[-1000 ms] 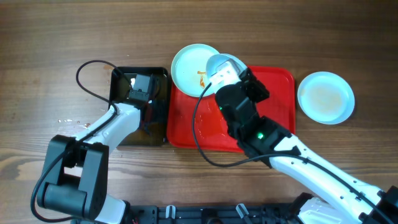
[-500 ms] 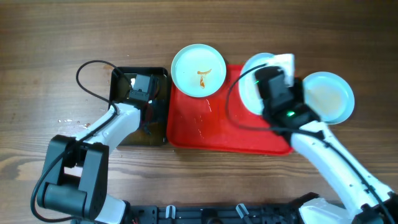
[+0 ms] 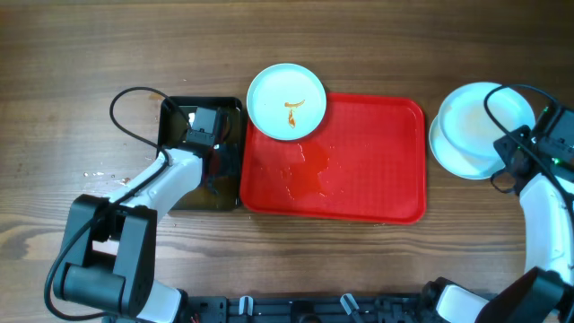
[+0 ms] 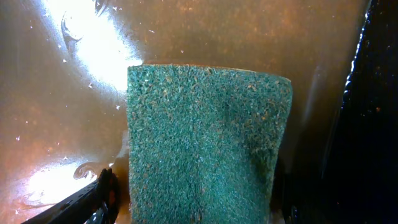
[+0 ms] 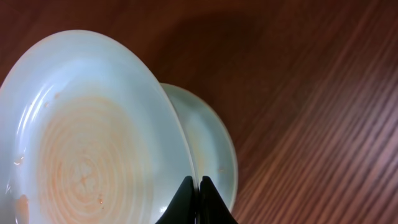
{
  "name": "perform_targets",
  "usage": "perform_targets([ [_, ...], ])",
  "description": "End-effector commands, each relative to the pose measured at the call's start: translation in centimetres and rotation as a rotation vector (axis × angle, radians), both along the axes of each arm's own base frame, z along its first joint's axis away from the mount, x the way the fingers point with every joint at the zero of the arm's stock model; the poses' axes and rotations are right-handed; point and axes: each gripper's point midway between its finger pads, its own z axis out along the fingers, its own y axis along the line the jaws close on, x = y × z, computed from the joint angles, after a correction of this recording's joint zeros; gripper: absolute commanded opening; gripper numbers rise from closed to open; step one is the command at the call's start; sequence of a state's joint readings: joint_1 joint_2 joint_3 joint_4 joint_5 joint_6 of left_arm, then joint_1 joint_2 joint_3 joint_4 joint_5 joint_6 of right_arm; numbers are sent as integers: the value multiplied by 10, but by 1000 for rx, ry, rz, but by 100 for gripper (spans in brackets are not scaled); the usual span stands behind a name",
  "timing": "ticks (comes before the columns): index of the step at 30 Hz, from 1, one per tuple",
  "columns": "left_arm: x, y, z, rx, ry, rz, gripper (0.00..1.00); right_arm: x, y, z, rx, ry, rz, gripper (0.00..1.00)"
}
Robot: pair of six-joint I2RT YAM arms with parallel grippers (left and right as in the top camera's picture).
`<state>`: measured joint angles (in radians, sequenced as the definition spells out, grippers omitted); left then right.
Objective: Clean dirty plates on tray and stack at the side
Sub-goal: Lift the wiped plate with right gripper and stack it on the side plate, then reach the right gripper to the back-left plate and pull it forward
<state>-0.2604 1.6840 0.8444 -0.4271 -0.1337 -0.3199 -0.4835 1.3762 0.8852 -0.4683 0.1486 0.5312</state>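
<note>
A plate with an orange smear (image 3: pixel 285 100) sits on the far left corner of the red tray (image 3: pixel 377 170), overhanging its edge. My right gripper (image 3: pixel 518 142) is shut on the rim of a second plate (image 3: pixel 484 108) and holds it tilted just above a third plate (image 3: pixel 451 151) on the table right of the tray. In the right wrist view my right gripper's fingers (image 5: pixel 199 183) pinch the held plate (image 5: pixel 81 137), which carries faint orange rings, with the lower plate (image 5: pixel 211 143) behind it. My left gripper (image 4: pixel 196 208) is open around a green sponge (image 4: pixel 205 143).
The black basin (image 3: pixel 224 184) stands left of the tray with my left gripper (image 3: pixel 202 126) inside it; it holds brownish water (image 4: pixel 205 31). Wet orange streaks (image 3: pixel 309 175) lie on the tray's left half. Bare wooden table (image 3: pixel 54 90) surrounds everything.
My right arm has carried the plate from the tray's far side rightward, off the tray and over the plate on the table. The left arm has not moved.
</note>
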Motion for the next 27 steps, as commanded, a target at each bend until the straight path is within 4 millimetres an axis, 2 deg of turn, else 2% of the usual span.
perform_targets([
  [1, -7, 1, -8, -5, 33, 3, 79, 1, -1, -15, 48, 21, -14, 8],
  [3, -7, 1, -8, -5, 33, 3, 79, 0, -1, -23, 60, 43, -15, 17],
  [5, -7, 1, -8, -5, 33, 3, 79, 0, 0, -28, 67, 56, -15, 21],
  [8, -7, 1, -8, -5, 32, 3, 80, 7, 11, -30, 125, 30, 28, 39],
  [9, -7, 1, -8, -5, 32, 3, 80, 13, 22, -30, 168, 8, 91, 47],
  [10, -7, 1, -8, -5, 32, 3, 79, 20, 33, -29, 199, -15, 176, 49],
  [13, -7, 1, -8, -5, 32, 3, 80, 45, 84, -14, 322, -143, 480, 54],
  [15, -7, 1, -8, -5, 31, 3, 80, 54, 116, -5, 365, -191, 627, 54],
  [18, -7, 1, -8, -5, 31, 3, 80, 63, 176, 9, 365, -210, 865, 55],
  [20, -7, 1, -8, -5, 31, 3, 80, 72, 217, 29, 335, -215, 1008, 56],
  [23, -6, 1, -8, -6, 29, 3, 80, 77, 256, 53, 234, -139, 1118, 61],
  [27, -5, 1, -8, -7, 24, 3, 80, 84, 291, 75, 151, -39, 1230, 66],
])
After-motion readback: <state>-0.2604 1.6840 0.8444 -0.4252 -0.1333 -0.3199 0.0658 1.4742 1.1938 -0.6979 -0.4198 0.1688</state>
